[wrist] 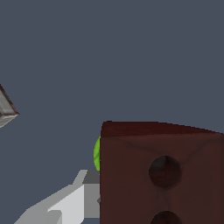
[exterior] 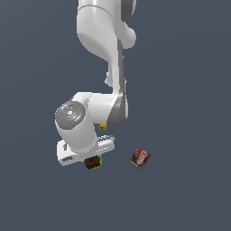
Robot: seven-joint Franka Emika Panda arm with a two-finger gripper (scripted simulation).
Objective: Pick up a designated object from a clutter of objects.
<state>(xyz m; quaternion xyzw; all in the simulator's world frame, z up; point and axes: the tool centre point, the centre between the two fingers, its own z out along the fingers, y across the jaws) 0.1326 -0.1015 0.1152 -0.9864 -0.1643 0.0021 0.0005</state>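
dark red-brown block point(exterior: 92, 162) directly under the hand point(exterior: 85, 155), filling the wrist view's lower right corner with 2 round holes showing, green cup point(exterior: 100, 160) behind it, hand's grip on it impossible to tell, brown printed packet point(exterior: 140, 158) well apart toward the exterior view's right, tiny yellow piece point(exterior: 103, 127) beside the arm

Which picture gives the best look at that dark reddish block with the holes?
The wrist view: the dark red-brown block fills the corner, holes plainly visible. In the exterior view it is a small dark shape, just beneath the end effector.

A simulated scene: flat, featureless slate-grey ground point(exterior: 189, 67) beneath smoothly rendered objects.
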